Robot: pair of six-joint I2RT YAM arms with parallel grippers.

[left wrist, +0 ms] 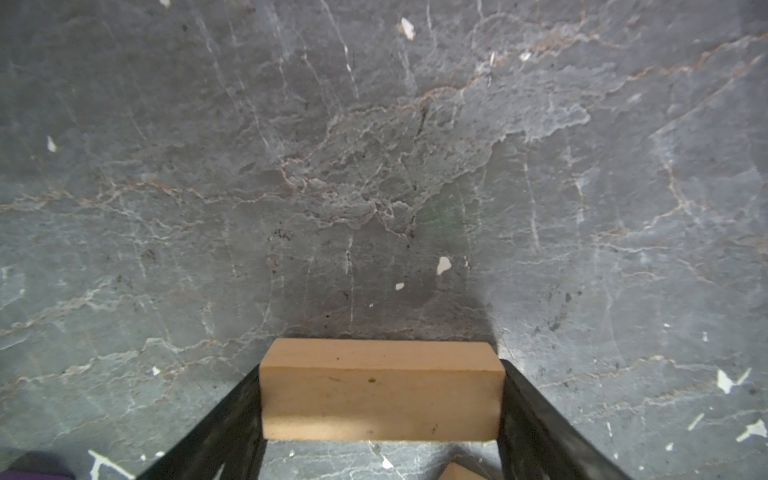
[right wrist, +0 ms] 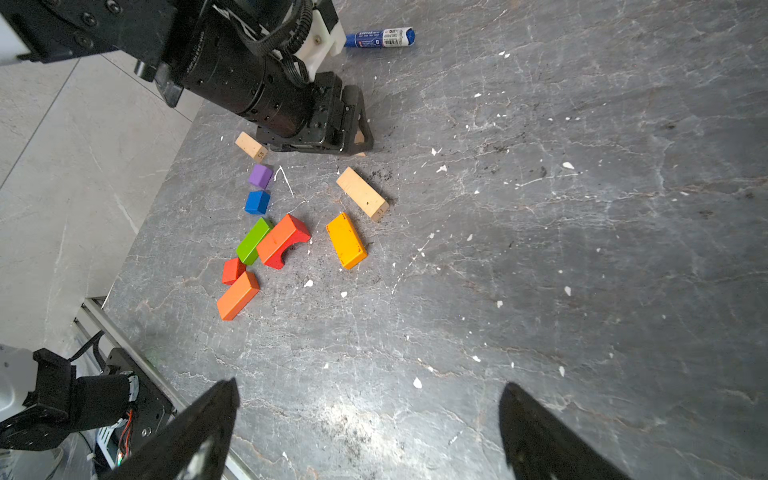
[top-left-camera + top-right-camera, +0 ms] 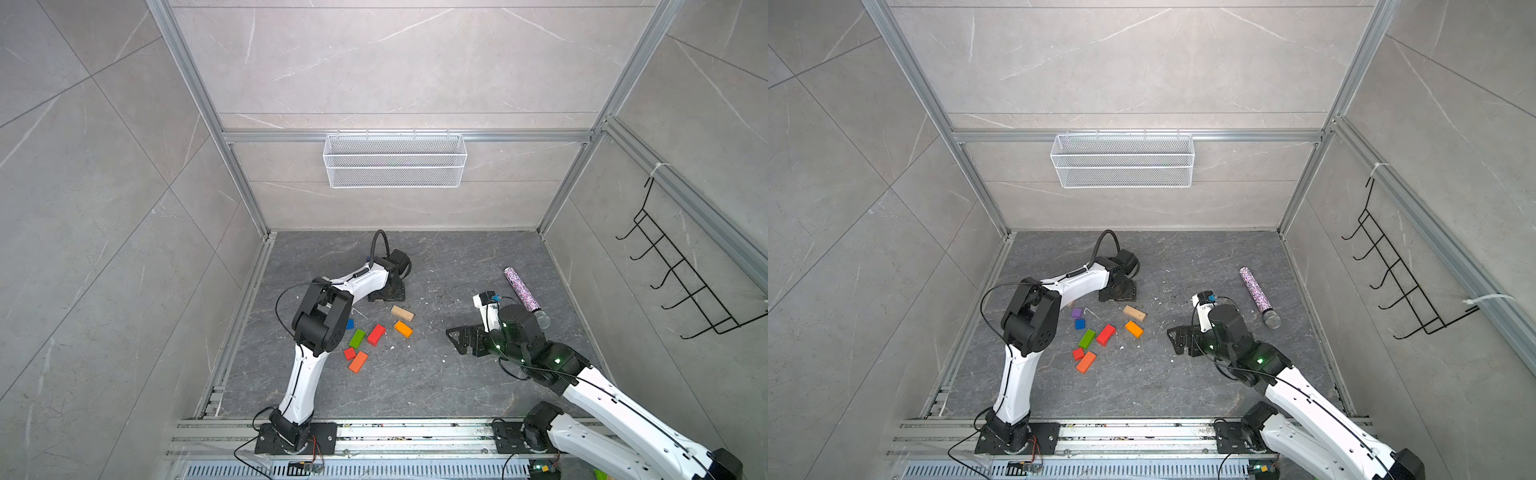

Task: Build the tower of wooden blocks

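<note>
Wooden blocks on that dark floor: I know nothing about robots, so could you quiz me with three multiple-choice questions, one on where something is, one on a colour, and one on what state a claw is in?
1. What sits between the fingers of the left gripper?
A) green block
B) tan block
C) blue marker

2. What colour is the arched block?
A) red
B) purple
C) green

3. How do the jaws of the right gripper stand?
A) shut on a purple cube
B) shut tight, empty
C) wide open, empty

Answers:
1 B: the left wrist view shows the tan block spanning the gap from one finger to the other.
2 A: the right wrist view shows the arch cut into a red block.
3 C: the right wrist view shows both fingers far apart, with only floor between them.
</note>
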